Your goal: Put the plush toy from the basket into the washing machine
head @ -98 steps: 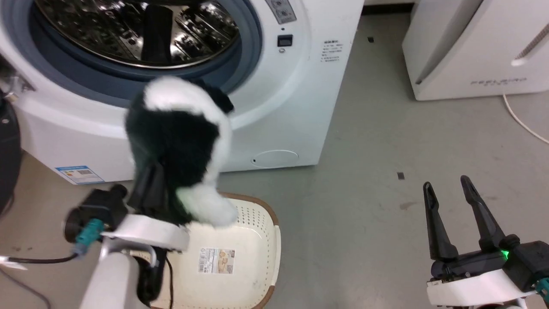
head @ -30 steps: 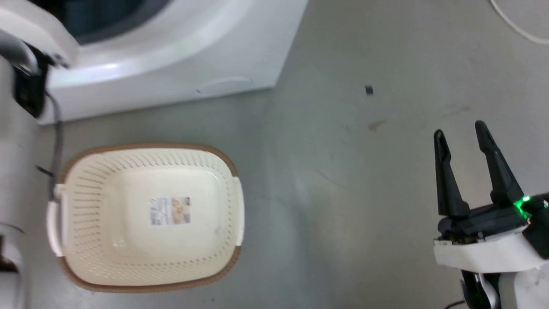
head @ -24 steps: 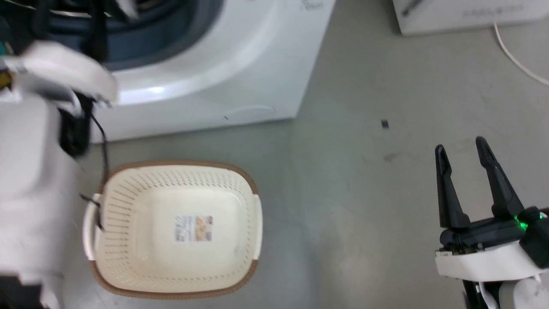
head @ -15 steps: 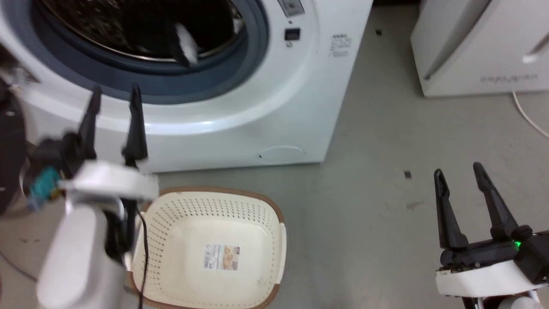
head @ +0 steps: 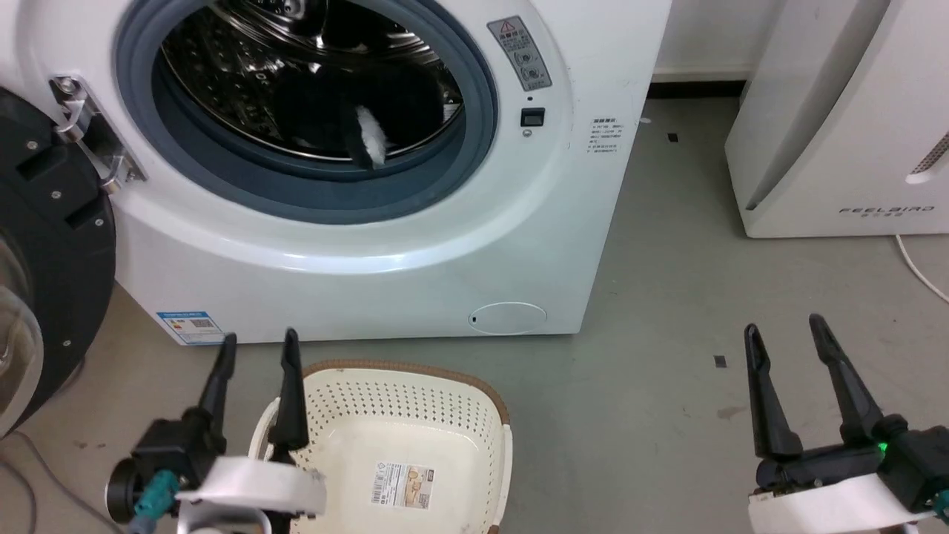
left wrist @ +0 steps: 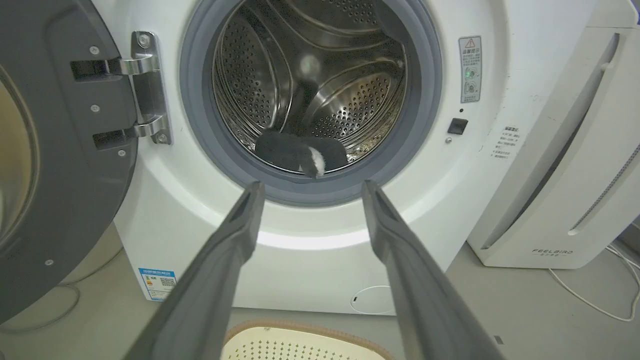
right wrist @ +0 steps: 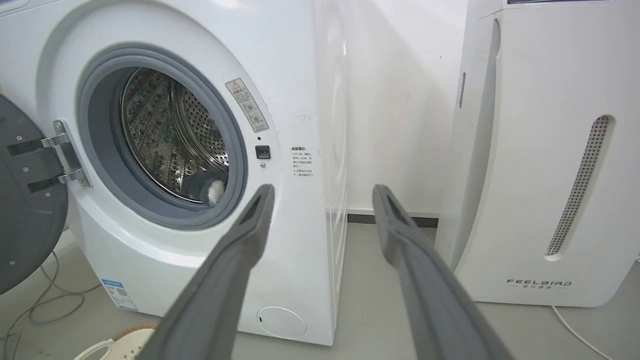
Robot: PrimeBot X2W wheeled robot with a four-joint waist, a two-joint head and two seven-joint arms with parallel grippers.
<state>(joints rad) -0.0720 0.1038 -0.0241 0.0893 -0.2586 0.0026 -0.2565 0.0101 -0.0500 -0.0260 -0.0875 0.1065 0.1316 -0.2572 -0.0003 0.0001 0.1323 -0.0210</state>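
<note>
Plush toy [head: 326, 111] lay inside the drum [head: 222, 81] of the washing machine [head: 415, 252], upper centre of the head view, black fur with a white tuft toward the grey seal [head: 311, 200]. Door [head: 44, 245] stood open at the left edge. Basket [head: 400, 393] sat on the floor [head: 652, 415], bottom centre, near the machine's front, label [head: 402, 486] on its bottom. Left gripper [head: 259, 337], lower left at the basket's left rim: fingers spread, holding nothing. Right gripper [head: 784, 326], lower right: fingers spread, over floor.

The fluffy black-and-white plush toy [head: 348, 119] lies in the steel drum of the open white front-loading washing machine [head: 415, 245]; the cream perforated plastic basket [head: 415, 415] stands on the floor before it.
</note>
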